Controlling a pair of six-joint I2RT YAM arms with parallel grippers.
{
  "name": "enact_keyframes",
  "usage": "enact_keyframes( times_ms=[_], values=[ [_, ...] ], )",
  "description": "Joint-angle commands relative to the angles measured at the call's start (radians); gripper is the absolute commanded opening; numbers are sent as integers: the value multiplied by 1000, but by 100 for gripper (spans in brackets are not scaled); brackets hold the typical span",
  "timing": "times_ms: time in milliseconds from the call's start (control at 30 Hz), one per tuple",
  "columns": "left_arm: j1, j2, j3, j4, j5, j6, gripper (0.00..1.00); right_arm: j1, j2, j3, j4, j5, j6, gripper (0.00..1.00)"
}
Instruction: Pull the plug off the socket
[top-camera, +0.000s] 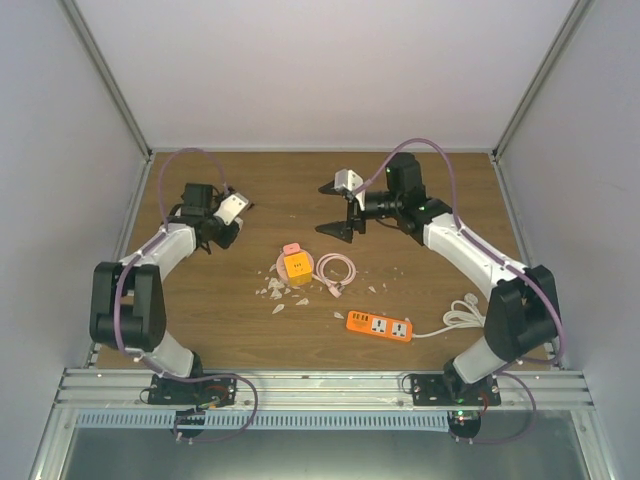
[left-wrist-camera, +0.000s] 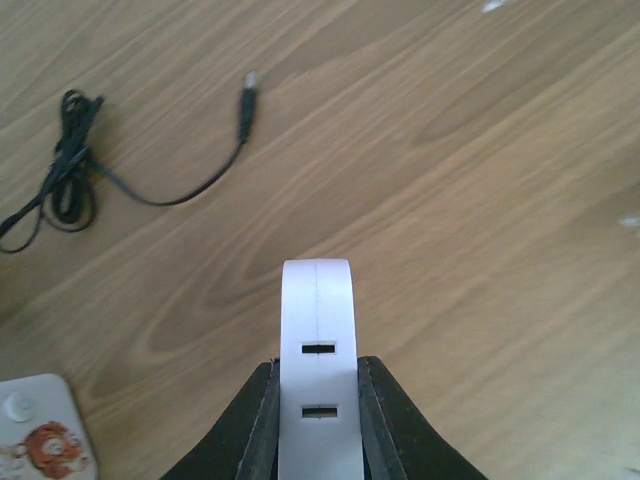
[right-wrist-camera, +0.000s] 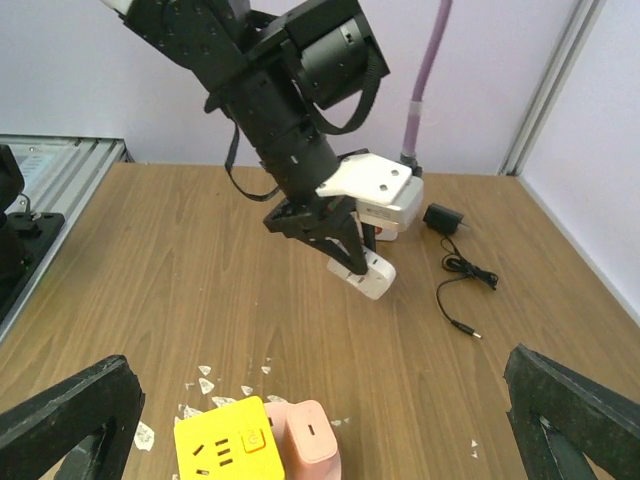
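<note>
1 yel. socket (right-wrist-camera: 235, 450) on pink base (markings illegible).

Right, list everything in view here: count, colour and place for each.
cube socket: one, yellow, middle of the table
base: one, pink, under the cube
coiled cable: one, pink, right of the cube
power strip: one, orange, near right
cord: one, white, bundled at the strip's right end
scraps: many, white, scattered near the cube
adapter: one, black with thin cable, by the left arm
card: one, white with orange picture, partly cut off
table: one, brown wood
left gripper: one, black fingers, shut on a white object
right gripper: one, black, open
</note>
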Motion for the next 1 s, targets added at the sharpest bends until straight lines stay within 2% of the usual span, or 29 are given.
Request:
enact_keyframes(
  times_ms=[0,300,533,600,733,967],
  values=[
    [0,73,1,186,-201,72,5,18,39,-10,-4,15,5,100],
    [-7,175,-15,323,-366,131,5,52,81,-16,0,48,39,100],
    [-17,223,-55,389,-409,138,8,94,93,-17,-8,144,87,100],
    [-22,224,-70,392,-396,137,12,106,93,-12,-30,184,95,100],
    [-24,217,-71,355,-332,123,29,124,88,-10,-87,261,118,100],
    [-25,207,-50,290,-265,91,45,126,67,-33,-162,369,174,100]
  ],
)
